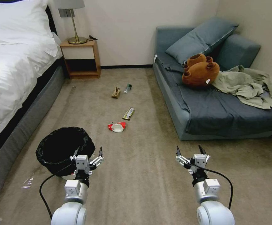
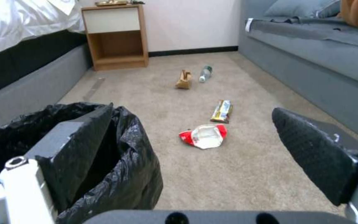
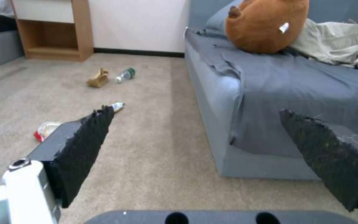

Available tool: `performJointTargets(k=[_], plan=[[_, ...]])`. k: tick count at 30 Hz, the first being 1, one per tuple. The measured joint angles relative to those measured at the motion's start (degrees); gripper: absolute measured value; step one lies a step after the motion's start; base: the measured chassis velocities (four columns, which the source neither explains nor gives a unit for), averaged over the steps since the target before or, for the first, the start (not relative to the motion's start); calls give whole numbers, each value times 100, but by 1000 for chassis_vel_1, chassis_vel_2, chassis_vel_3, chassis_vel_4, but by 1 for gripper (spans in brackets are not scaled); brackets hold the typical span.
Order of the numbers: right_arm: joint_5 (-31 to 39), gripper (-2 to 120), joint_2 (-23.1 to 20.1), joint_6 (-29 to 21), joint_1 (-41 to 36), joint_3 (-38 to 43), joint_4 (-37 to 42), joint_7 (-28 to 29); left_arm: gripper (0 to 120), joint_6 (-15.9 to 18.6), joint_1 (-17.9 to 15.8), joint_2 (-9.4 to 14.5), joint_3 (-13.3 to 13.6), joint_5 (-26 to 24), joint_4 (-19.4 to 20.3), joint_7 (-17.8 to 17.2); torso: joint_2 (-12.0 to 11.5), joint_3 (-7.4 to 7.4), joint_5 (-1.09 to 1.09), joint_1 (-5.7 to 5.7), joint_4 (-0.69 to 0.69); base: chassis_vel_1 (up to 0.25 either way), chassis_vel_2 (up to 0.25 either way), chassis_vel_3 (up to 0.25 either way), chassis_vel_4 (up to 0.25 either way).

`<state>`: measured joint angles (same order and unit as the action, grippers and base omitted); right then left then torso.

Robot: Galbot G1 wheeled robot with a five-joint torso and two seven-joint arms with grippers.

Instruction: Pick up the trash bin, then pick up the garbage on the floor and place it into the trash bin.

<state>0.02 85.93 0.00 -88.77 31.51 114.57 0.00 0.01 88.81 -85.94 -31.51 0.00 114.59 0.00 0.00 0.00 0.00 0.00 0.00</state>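
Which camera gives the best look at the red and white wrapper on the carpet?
The left wrist view: the red-and-white wrapper lies unobstructed in mid-frame, crumpled, white side up. The head view shows it whole but farther off, near the gold snack-bar wrapper. In the right wrist view, a pincer finger partly hides it.

Bedroom, prob hotel/home: bed (image 1: pixel 14 59) w/ white linen, wooden nightstand (image 1: pixel 81 59) w/ brass lamp (image 1: pixel 75 22), grey sofa (image 1: pixel 211 93) w/ cushions, plush bear (image 1: pixel 200 72), beige carpet (image 1: pixel 142 175).
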Motion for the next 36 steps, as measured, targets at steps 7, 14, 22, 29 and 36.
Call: performJointTargets(k=[7, 14, 22, 29, 36], plan=[[205, 100, -240, 471, 408, 144, -684, -139, 100, -40, -123, 348, -286, -471, -235, -15, 0, 0, 0, 0, 0, 0, 0, 0, 0], [542, 100, -618, 1255, 1058, 381, -1782, -374, 100, -187, -440, 1193, -990, -1625, -848, -77, 0, 1, -1, 0, 1, 0, 0, 0, 0], [898, 100, -1019, 2068, 1743, 631, -2942, -617, 100, -332, -737, 1973, -1644, -2671, -1405, -149, 0, 0, 4, 0, 1, 0, 0, 0, 0], [1185, 100, -1376, 2658, 2279, 807, -3820, -822, 100, -336, -692, 2096, -1707, -2826, -1342, -137, -1, 1, -5, 0, 0, 0, 0, 0, 0], [1622, 100, -2408, 2546, 2266, 756, -3448, -1059, 100, -300, -200, 2876, -2121, -3466, -384, -8, 1, 0, -8, 0, 0, 0, 0, 0, 0]])
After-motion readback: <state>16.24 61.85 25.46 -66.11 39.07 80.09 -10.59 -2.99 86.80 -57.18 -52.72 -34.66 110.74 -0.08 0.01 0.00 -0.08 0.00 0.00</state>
